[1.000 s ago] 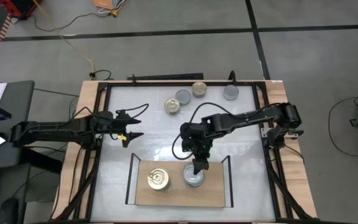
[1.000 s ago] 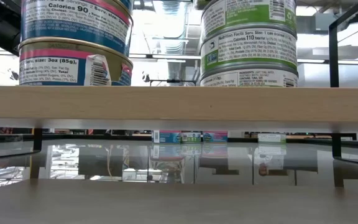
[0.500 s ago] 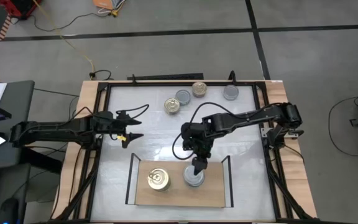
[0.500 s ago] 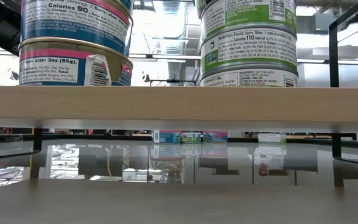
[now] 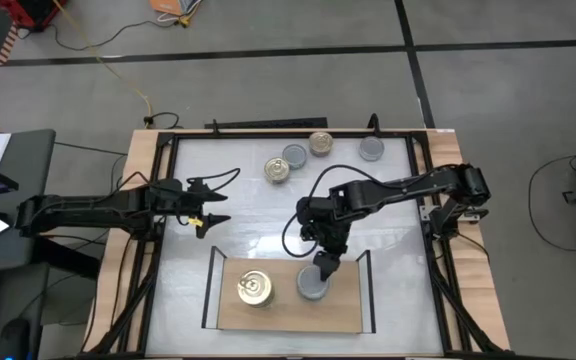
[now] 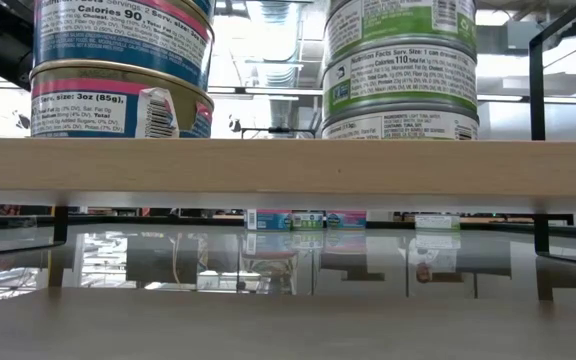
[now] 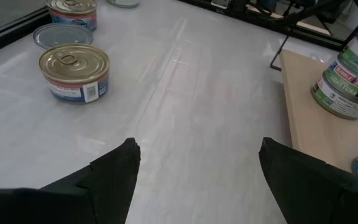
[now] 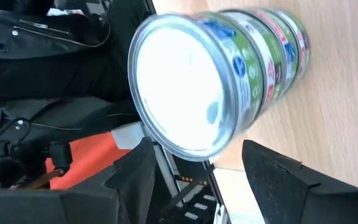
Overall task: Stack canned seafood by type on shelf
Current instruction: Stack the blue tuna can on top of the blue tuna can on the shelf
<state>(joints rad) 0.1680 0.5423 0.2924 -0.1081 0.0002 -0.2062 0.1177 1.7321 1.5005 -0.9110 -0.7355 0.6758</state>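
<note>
Left gripper (image 5: 211,212) hovers over the white tabletop (image 5: 258,225) on the left side, fingers spread, holding nothing, well apart from the shelf (image 5: 288,310). On the shelf, left: gold-lid stack (image 5: 255,289); low view shows its labels, blue band reading "Calories 90" over a pink-banded tin reading "size: 3oz (85g)". To its right: silver-lid stack (image 5: 313,286) with green labels, one reading "Calories 110" in the low view (image 6: 400,70). Right gripper (image 5: 326,264) sits just beside the far edge of the silver-lid stack, fingers parted and clear of the top tin, gripping nothing; right wrist view shows the stack (image 8: 216,81) between and beyond the two fingers. Four loose tins (image 5: 318,150) lie near the table's far edge, well apart from both grippers.
</note>
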